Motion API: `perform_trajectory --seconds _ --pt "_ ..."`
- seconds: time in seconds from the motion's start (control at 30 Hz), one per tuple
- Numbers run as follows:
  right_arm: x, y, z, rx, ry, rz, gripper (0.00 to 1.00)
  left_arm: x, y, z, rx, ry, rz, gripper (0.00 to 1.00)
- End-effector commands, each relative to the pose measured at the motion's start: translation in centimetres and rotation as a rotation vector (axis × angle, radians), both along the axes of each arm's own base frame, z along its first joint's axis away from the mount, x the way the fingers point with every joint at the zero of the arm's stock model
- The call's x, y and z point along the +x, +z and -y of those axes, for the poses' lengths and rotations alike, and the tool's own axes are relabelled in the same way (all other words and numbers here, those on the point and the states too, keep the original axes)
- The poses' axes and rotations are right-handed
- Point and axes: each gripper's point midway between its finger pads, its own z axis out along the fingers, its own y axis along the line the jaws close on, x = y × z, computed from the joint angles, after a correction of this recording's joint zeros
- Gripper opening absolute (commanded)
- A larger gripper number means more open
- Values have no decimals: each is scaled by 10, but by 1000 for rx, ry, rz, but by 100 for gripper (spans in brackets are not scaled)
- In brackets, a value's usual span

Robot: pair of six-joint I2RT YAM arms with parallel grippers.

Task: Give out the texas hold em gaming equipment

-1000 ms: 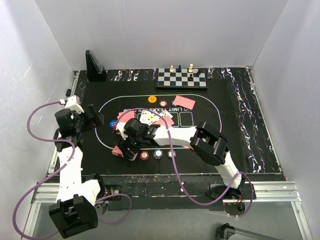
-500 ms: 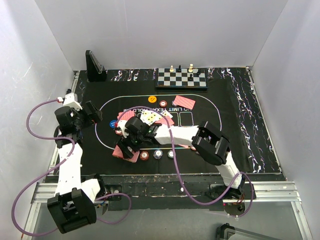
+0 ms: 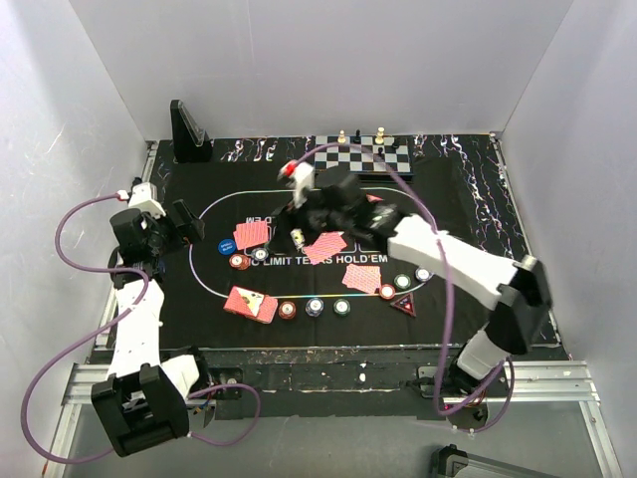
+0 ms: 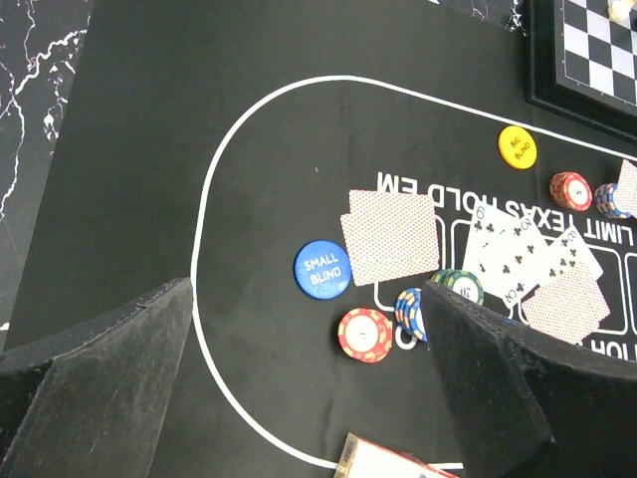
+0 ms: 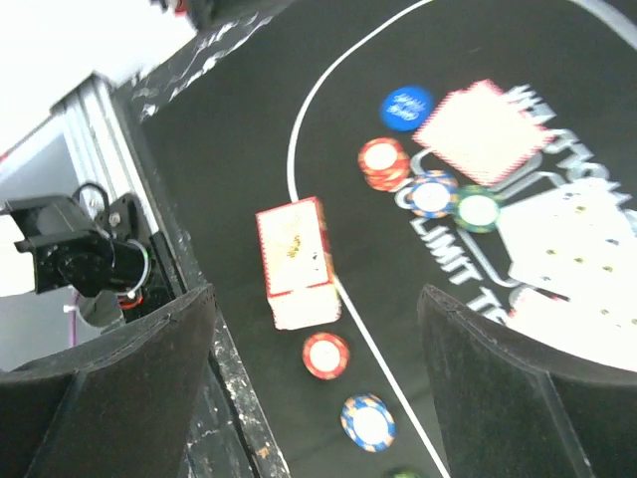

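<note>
A red-and-white card box (image 3: pixel 251 304) lies on the mat at the front left; it also shows in the right wrist view (image 5: pixel 294 261). Red-backed cards (image 3: pixel 252 234) lie in small piles, with face-up cards (image 4: pixel 528 254) beside them. Chips (image 3: pixel 315 306) sit along the front line, and a blue small-blind chip (image 4: pixel 322 269) and a red chip (image 4: pixel 364 334) lie near the left pile. A dark red triangular marker (image 3: pixel 404 304) lies at the front right. My left gripper (image 3: pixel 184 224) (image 4: pixel 299 398) is open and empty over the mat's left edge. My right gripper (image 3: pixel 304 219) (image 5: pixel 314 398) is open and empty, high above the mat's middle.
A chessboard (image 3: pixel 363 154) with pieces stands at the back, partly behind my right wrist. A black stand (image 3: pixel 187 134) sits at the back left. An orange big-blind chip (image 4: pixel 517 147) lies near the far line. White walls close in three sides.
My right gripper has lifted away from the card box at the front left and swung up and back over the mat's middle. The box stays on the mat. The left arm has barely moved.
</note>
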Motion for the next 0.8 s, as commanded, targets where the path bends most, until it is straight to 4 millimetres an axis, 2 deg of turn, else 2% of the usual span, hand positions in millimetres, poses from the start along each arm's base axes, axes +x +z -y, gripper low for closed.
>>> perform_trajectory --seconds 0.0,0.1,0.2,0.37,0.47,0.6,0.67,0.77 --pt "30 49 69 99 -156 -23 89 14 18 1 35 -34 47 98" --pt "53 70 125 143 -309 -12 89 24 23 1 46 -50 52 98" --pt "75 81 182 160 -495 -15 89 37 32 8 67 -91 62 98" --pt "111 87 288 217 -864 -47 90 63 39 18 103 -128 27 98" --pt "124 67 348 167 -1087 -75 90 72 34 21 90 -132 -4 98" --pt "128 23 426 66 -1375 -67 90 78 15 25 89 -134 -47 98" --pt "127 3 454 -12 -1459 0 91 77 3 26 92 -139 -60 98" --pt "122 -31 481 -86 -1564 67 91 75 -17 26 97 -146 -65 98"
